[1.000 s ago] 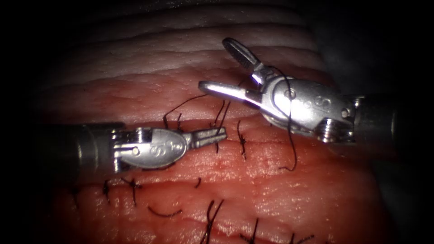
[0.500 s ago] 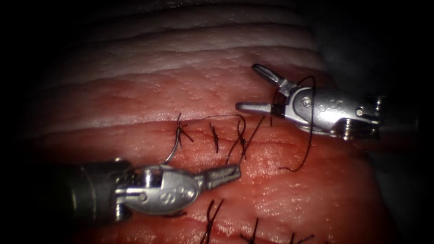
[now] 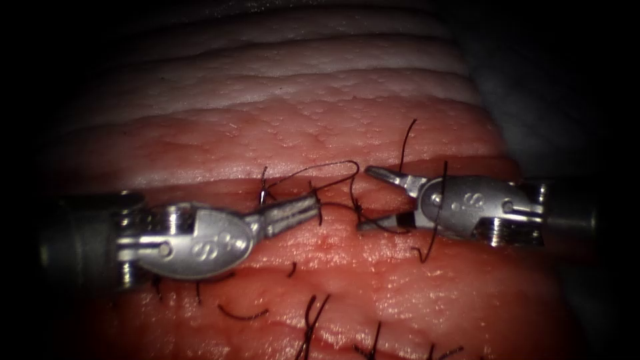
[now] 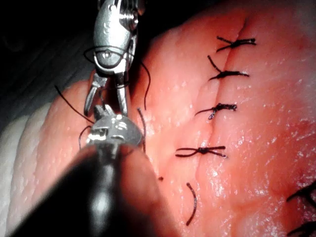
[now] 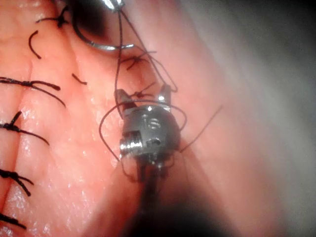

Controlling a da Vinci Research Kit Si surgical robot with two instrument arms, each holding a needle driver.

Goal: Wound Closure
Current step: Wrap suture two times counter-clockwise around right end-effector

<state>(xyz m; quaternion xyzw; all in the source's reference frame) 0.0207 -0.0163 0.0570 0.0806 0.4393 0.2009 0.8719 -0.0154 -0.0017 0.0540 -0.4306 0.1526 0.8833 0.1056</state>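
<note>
Endoscope view: two slim metal tools meet nose to nose over the tissue (image 3: pixel 413 293), along a stitched cut (image 3: pixel 200 189) that runs across the picture. The left hand (image 3: pixel 312 202) reaches in low and nearly level from the left. Its jaws are pressed together, tips tilted slightly up, gripping the dark thread (image 3: pixel 320 167), which arcs above them. The right hand (image 3: pixel 368 200) comes in level from the right with its jaws spread wide, one tip raised and one lowered, and nothing between them. A loop of thread drapes over its body. Tied stitches (image 3: pixel 358 213) sit between the two hands, and loose cut ends of thread (image 3: pixel 243 313) lie nearer the camera.

Left wrist view: the right hand hangs down toward the left hand's wrist, jaws parted like an upside-down V. A row of finished stitches (image 4: pixel 219 106) lies on the tissue beside them.

Right wrist view: the right hand points away from the camera, jaws apart and wrapped by a thread loop. Beyond it, the curved needle (image 5: pixel 101 48) lies just by the left hand's tip. Whether its point sits in the tissue cannot be told.
</note>
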